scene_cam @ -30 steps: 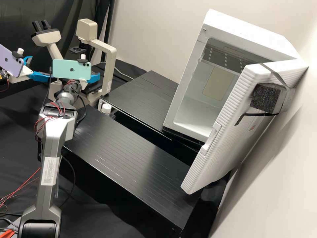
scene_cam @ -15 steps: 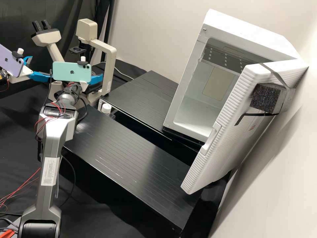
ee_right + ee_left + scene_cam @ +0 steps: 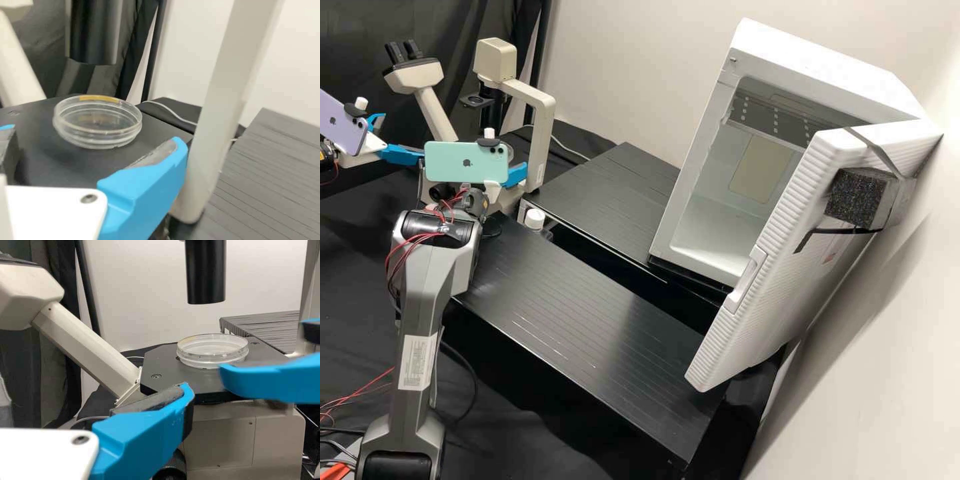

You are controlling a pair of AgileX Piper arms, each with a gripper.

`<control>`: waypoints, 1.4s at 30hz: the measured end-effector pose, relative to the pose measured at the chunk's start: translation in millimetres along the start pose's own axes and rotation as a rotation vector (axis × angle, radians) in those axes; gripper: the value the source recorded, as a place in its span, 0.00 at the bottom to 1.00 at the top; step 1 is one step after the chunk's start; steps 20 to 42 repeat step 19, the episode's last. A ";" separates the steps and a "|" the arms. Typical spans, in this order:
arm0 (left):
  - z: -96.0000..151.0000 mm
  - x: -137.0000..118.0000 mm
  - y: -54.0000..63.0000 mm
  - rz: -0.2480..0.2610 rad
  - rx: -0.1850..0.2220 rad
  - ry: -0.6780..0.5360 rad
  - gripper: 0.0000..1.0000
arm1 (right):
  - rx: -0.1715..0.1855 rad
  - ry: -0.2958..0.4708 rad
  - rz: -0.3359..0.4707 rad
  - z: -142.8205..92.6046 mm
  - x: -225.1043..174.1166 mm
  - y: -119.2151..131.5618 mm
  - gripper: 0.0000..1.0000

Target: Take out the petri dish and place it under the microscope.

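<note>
Over at eight o'clock, the grey arm (image 3: 420,303) has a rounded black joint (image 3: 413,223), red wires (image 3: 410,241) and a white printed label (image 3: 417,362); its blue-fingered pincer (image 3: 516,175) has a screwed white plate (image 3: 50,215).

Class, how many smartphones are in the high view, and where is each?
2. The lavender smartphone is mounted above one gripper, at the high view's left edge; the mint-green smartphone is mounted on the other arm, in front of the microscope.

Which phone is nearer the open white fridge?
The mint-green phone, in front of the microscope; the lavender phone sits farther off, at the high view's left edge.
</note>
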 end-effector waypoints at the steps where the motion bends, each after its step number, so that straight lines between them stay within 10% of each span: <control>1: 0.0 0.0 0.0 0.000 0.000 0.000 1.00 | -0.007 0.002 0.011 0.8 -7.7 1.0 1.00; 14: 0.0 0.0 0.0 0.000 0.000 0.000 1.00 | -0.010 0.070 0.348 7.2 -90.5 25.5 1.00; 19: 0.0 0.0 0.0 0.000 0.000 0.000 1.00 | 0.063 0.107 0.326 11.1 -114.2 25.5 1.00; 42: 0.0 0.0 0.0 0.000 0.000 0.000 1.00 | 0.063 0.107 0.326 11.1 -114.2 25.5 1.00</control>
